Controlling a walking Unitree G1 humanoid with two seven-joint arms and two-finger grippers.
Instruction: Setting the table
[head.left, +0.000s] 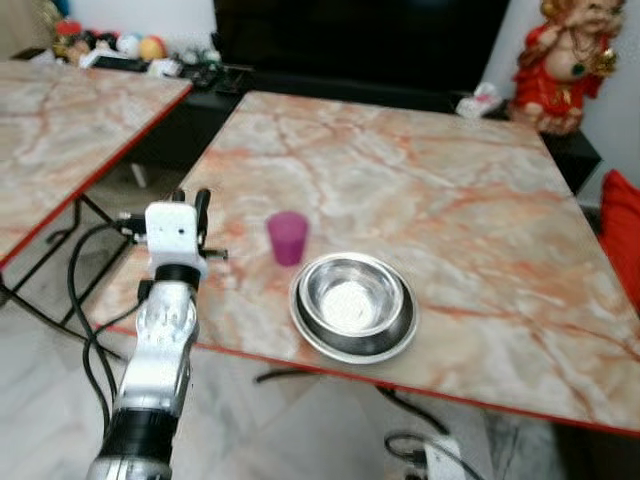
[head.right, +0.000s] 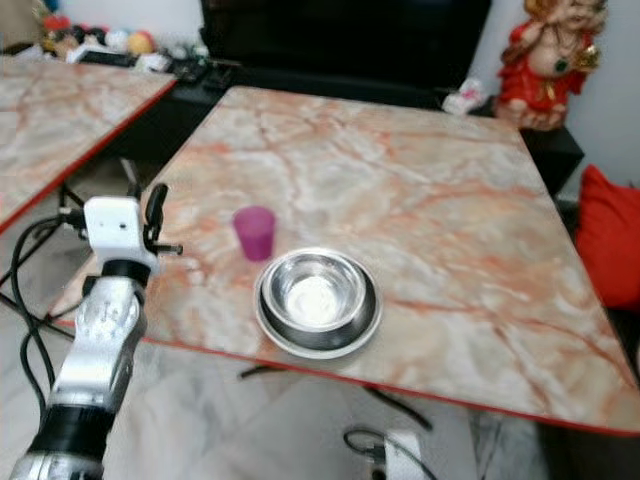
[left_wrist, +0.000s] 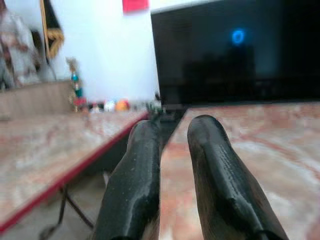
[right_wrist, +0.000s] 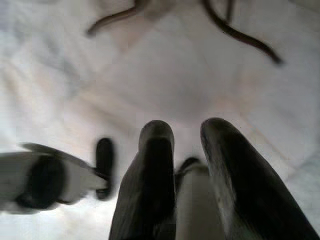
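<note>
A small purple cup (head.left: 288, 238) stands upright near the front left of the marble table (head.left: 420, 170). Just to its right sits an empty steel bowl (head.left: 353, 305), close to the table's front edge. My left gripper (head.left: 190, 205) is raised at the table's left edge, a short way left of the cup and apart from it. In the left wrist view its fingers (left_wrist: 145, 165) lie close together with nothing between them. My right gripper (right_wrist: 182, 127) hangs over the pale floor, fingers slightly open and empty.
A second marble table (head.left: 60, 120) stands to the left across a narrow gap. A black TV (head.left: 360, 40) and a red statue (head.left: 560, 65) are behind the table, a red cushion (head.left: 622, 230) at right. Dark table legs stand on the floor.
</note>
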